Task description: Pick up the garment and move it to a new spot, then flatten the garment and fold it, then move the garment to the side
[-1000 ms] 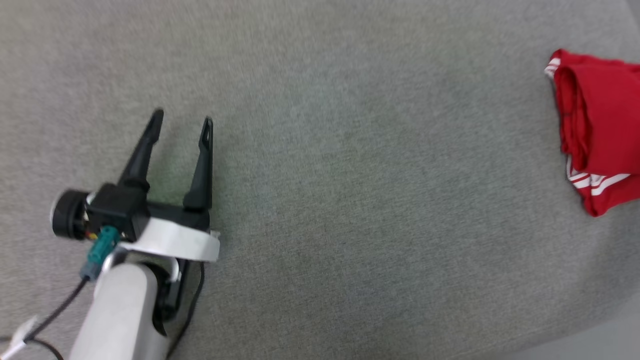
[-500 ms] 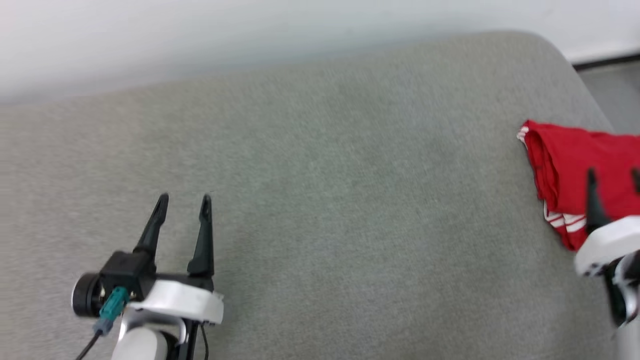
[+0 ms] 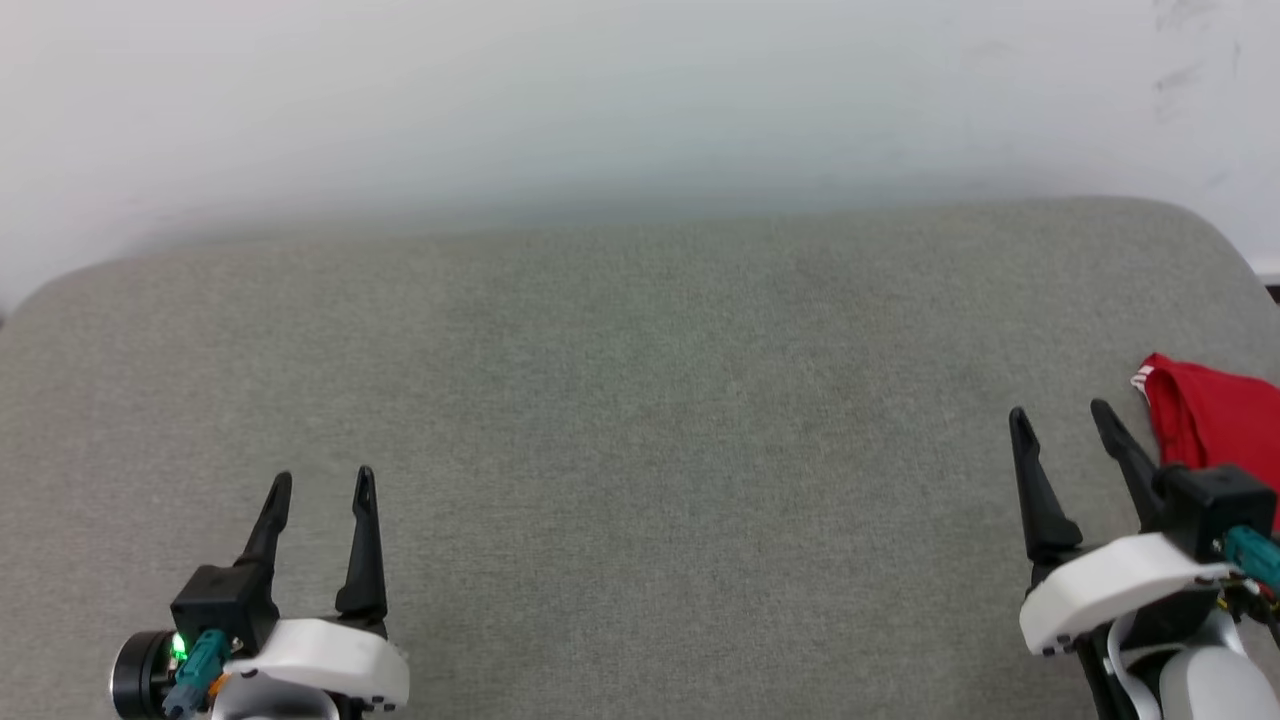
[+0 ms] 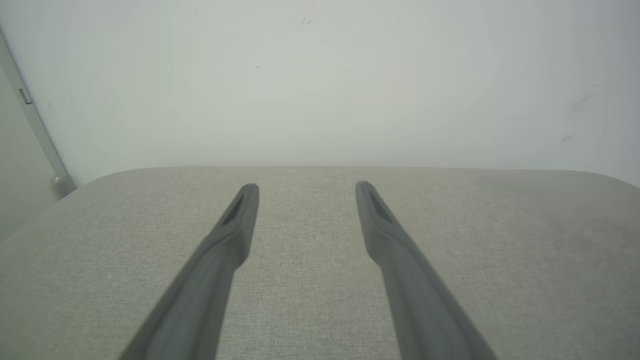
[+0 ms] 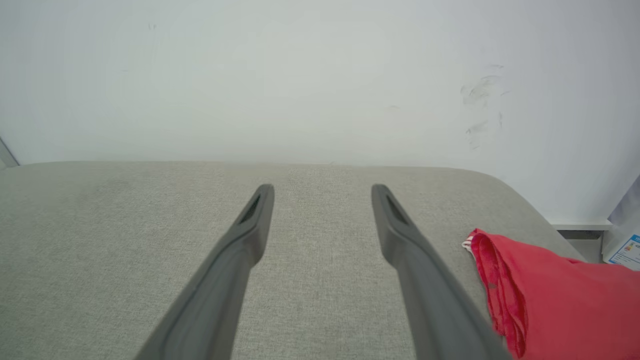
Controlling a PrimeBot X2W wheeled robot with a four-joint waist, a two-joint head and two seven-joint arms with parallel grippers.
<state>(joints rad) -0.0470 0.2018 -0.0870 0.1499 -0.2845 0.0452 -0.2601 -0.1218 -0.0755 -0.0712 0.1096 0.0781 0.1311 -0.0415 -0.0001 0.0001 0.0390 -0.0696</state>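
The garment [image 3: 1215, 428], red with a bit of white striped trim, lies folded at the right edge of the grey cushioned surface [image 3: 640, 400]. In the right wrist view the garment [image 5: 550, 295] sits just right of the fingers. My right gripper [image 3: 1060, 412] stands open at the lower right, close to the garment's left side and apart from it, holding nothing. Low on the left side, my left gripper [image 3: 322, 480] is open too, its fingers over bare grey fabric. Seen from the wrists, the left gripper [image 4: 306, 186] and the right gripper [image 5: 322, 187] both point toward the far edge.
A pale wall [image 3: 640, 100] rises right behind the grey surface's far edge. The surface rounds off at its far left corner [image 3: 60, 285] and far right corner [image 3: 1210, 225]. A white object with a label [image 5: 625, 245] stands on the floor past the right edge.
The head camera tilted up and turned left, bringing the wall and the right gripper into view and pushing the garment to the right edge. Both grippers stayed open.
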